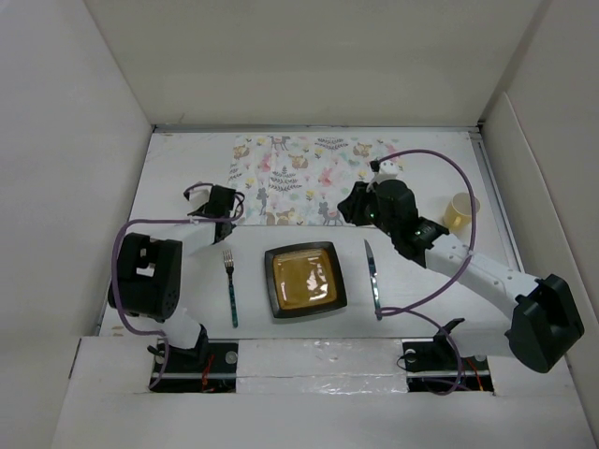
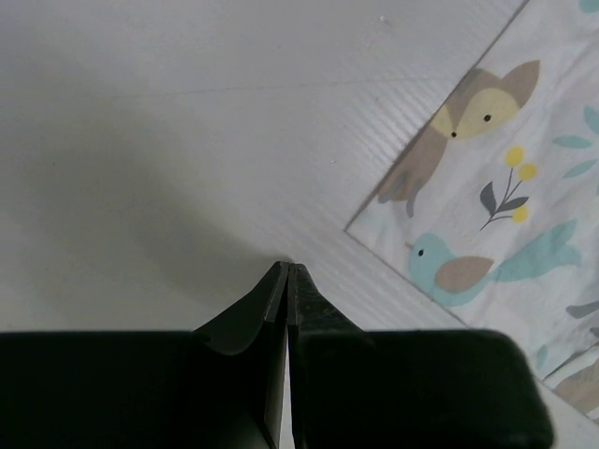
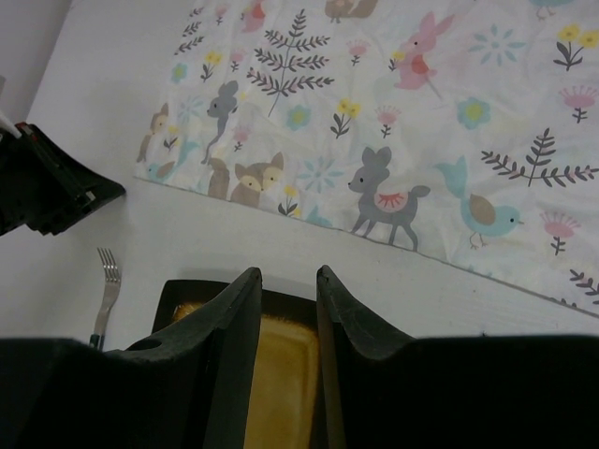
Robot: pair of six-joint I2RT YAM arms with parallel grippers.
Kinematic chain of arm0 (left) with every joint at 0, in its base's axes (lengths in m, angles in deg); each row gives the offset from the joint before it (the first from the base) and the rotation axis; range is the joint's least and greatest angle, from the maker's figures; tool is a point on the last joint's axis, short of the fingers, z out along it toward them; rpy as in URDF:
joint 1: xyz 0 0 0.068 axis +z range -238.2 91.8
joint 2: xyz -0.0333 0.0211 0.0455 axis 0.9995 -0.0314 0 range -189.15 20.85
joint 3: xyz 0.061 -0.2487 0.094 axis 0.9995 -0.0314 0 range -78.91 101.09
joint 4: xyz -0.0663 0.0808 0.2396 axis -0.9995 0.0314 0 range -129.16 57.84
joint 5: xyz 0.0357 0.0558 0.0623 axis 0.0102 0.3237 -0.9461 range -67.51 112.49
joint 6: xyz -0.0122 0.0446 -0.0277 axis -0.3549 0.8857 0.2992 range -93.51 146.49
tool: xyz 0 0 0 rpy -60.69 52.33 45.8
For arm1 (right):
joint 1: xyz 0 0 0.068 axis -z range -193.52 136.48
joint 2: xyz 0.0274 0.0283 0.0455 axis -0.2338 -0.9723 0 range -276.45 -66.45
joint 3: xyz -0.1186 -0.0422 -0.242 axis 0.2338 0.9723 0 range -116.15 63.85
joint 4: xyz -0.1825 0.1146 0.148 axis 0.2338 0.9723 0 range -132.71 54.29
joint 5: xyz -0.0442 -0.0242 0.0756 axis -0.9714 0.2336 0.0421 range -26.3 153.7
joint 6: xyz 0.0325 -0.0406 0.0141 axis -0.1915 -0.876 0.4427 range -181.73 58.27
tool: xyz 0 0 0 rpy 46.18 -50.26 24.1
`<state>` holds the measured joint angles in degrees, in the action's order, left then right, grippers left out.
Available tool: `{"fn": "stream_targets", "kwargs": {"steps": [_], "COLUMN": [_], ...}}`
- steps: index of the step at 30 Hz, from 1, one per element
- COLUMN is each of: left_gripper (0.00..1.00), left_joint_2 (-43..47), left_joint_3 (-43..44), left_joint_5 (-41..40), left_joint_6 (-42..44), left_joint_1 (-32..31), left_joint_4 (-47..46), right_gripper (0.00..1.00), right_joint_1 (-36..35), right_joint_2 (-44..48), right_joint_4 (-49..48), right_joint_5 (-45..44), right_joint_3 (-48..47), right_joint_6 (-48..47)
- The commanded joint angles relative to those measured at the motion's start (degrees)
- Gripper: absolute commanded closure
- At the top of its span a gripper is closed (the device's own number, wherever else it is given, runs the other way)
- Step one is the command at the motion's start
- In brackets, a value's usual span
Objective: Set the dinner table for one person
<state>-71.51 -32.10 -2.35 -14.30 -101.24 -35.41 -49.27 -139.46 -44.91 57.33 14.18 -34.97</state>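
On the white dinner table (image 1: 178, 178) a square black plate with a yellow centre (image 1: 305, 280) lies near the front. A fork with a dark handle (image 1: 229, 285) lies to its left and a knife (image 1: 372, 273) to its right. My left gripper (image 1: 223, 223) is shut and empty, low over bare table (image 2: 140, 112) beside the printed mat's near-left corner (image 2: 487, 224). My right gripper (image 1: 348, 213) is open and empty, hovering by the mat's near edge. In the right wrist view the plate (image 3: 281, 374) shows between its fingertips (image 3: 245, 281), with the fork (image 3: 108, 281) to the left.
A floral-and-animal-print cloth mat (image 1: 309, 178) lies at the back centre. A small yellow cup (image 1: 460, 210) stands at the right, near the wall. White walls border the table on the left, back and right. The left gripper's body (image 3: 47, 182) shows in the right wrist view.
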Motion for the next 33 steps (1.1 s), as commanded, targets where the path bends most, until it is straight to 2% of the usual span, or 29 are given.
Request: {"fn": "stream_targets", "kwargs": {"steps": [1,5,6,7,8,12,16,18,27,33], "left_gripper": [1.00,0.99,0.84,0.76,0.63,0.62,0.62,0.63,0.64,0.63], "left_joint_2": [5.7,8.1,8.4,8.2,6.2,1.4,-5.9,-9.7,-11.0,-15.3], "left_joint_3": [-2.1,-2.0,-1.6,-0.8,1.3,7.1,16.4,19.2,15.2,18.0], "left_joint_5": [-2.1,-0.5,0.0,1.0,1.6,0.5,-8.4,-9.6,-4.6,-2.2], "left_joint_6": [-0.5,-1.1,-1.0,-0.2,0.4,2.5,5.8,6.3,8.2,9.9], "left_joint_1": [0.1,0.1,0.1,0.1,0.1,0.1,-3.6,-4.1,-4.1,-4.1], "left_joint_4": [2.5,2.1,1.2,0.2,-0.3,1.7,7.7,11.7,10.2,13.3], "right_gripper": [0.64,0.64,0.64,0.64,0.64,0.64,0.64,0.64,0.64,0.64], "right_joint_1": [-0.6,-0.6,-0.6,-0.6,-0.6,-1.1,-1.1,-1.1,-1.1,-1.6], "right_joint_2": [0.2,0.0,-0.5,-0.7,-1.2,-1.5,-1.4,-1.3,0.0,3.0], "right_joint_4": [-2.7,-3.1,-3.2,-3.2,-3.0,-2.7,-2.8,-2.6,-2.6,-2.6], "right_joint_5": [-1.3,-1.0,-0.8,-0.8,-0.7,-1.2,-1.5,-1.7,-0.9,-0.3], "right_joint_3": [0.3,0.4,0.2,0.2,0.0,-0.3,-0.2,-0.3,0.0,0.4], "right_joint_6": [-0.9,-0.8,-0.9,-1.0,-1.0,-1.2,-1.2,-1.3,-1.4,-1.0]}}
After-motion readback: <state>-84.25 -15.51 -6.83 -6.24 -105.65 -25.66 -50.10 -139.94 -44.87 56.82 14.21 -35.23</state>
